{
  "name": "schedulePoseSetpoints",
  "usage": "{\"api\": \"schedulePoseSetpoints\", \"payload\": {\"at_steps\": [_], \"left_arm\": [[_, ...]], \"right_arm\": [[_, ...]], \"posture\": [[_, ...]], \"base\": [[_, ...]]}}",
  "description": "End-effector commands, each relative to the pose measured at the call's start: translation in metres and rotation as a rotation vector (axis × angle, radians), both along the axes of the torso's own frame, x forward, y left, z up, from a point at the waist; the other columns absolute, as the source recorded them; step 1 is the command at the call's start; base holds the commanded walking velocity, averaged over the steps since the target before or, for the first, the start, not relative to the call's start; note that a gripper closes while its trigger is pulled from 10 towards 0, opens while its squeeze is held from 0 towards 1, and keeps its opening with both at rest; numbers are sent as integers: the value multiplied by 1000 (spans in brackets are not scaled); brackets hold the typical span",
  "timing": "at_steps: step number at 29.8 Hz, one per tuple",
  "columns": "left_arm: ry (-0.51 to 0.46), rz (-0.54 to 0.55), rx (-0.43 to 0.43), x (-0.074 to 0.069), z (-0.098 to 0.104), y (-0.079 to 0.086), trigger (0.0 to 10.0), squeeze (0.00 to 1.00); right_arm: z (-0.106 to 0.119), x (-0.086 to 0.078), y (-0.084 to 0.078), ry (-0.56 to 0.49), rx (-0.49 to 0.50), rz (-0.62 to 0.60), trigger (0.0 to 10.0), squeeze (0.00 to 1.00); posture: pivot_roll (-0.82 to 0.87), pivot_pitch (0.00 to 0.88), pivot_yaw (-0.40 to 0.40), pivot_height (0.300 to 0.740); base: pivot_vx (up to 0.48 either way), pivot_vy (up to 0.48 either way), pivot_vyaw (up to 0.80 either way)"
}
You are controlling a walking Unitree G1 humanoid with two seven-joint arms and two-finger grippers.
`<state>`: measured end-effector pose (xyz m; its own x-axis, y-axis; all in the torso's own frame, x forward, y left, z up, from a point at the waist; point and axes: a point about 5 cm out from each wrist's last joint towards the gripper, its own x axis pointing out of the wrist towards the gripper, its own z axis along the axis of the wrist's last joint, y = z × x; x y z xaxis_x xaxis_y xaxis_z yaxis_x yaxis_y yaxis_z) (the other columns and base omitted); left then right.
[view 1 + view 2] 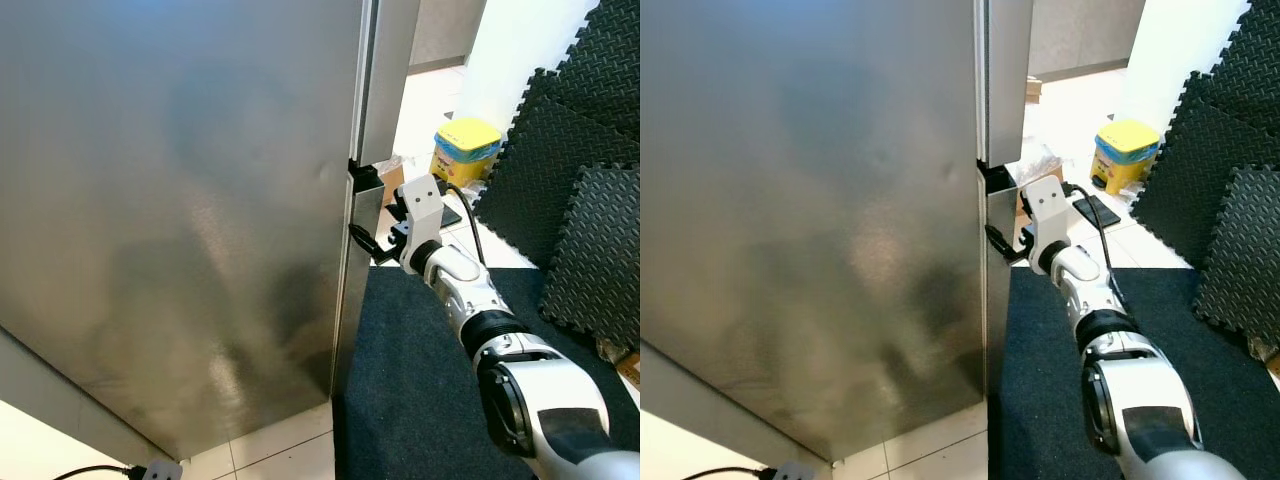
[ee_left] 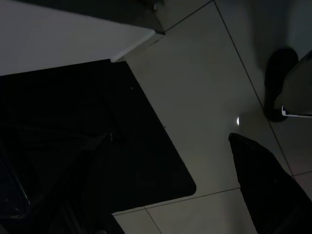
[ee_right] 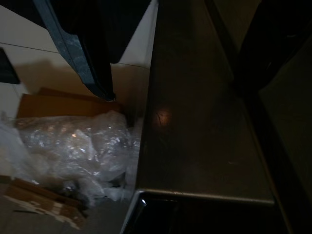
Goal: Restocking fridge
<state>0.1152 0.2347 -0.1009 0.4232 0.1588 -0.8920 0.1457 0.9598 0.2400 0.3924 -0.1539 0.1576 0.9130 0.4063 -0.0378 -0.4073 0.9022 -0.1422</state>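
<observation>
- stainless steel fridge [image 1: 180, 220] stands shut, its big brushed side taking up most of the head views.
- right tool [image 1: 366, 243] is at the fridge's right edge, beside the dark notch between upper and lower doors; one black finger [image 1: 996, 243] touches that edge. the tool is open.
- dark mat [image 1: 420, 390] lies on the floor right of the fridge.
- yellow tub [image 1: 465, 148] sits beyond the fridge, near black foam tiles [image 1: 570, 170].
- crumpled clear plastic [image 3: 73, 146] and cardboard [image 3: 53, 105] lie beside the fridge.
</observation>
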Motion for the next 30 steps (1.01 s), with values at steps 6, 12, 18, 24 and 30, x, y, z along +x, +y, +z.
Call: {"api": "schedulePoseSetpoints", "payload": {"at_steps": [6, 12, 18, 24, 30], "left_arm": [[26, -9, 14, -7, -1, 5, 10000, 0], [28, -10, 12, -8, -1, 4, 10000, 0], [33, -11, 12, -9, -2, 4, 10000, 0], [34, -12, 13, -10, -2, 4, 10000, 0], [37, -13, 11, -12, -3, 3, 10000, 0]], "right_arm": [[6, 3, -6, -11, 30, -52, 10000, 0], [9, 3, -4, -16, 47, -18, 10000, 0], [11, 4, -10, -21, 28, -33, 10000, 0], [13, 5, -13, -21, 4, -47, 10000, 0], [20, 9, -22, -38, -43, -154, 10000, 0]], "posture": [[78, 87, 23, 740], [80, 89, 22, 740], [81, 93, 23, 740], [83, 95, 20, 740], [86, 102, 20, 740]], "base": [[0, 0, 0], [0, 0, 0], [0, 0, 0], [0, 0, 0], [0, 0, 0]]}}
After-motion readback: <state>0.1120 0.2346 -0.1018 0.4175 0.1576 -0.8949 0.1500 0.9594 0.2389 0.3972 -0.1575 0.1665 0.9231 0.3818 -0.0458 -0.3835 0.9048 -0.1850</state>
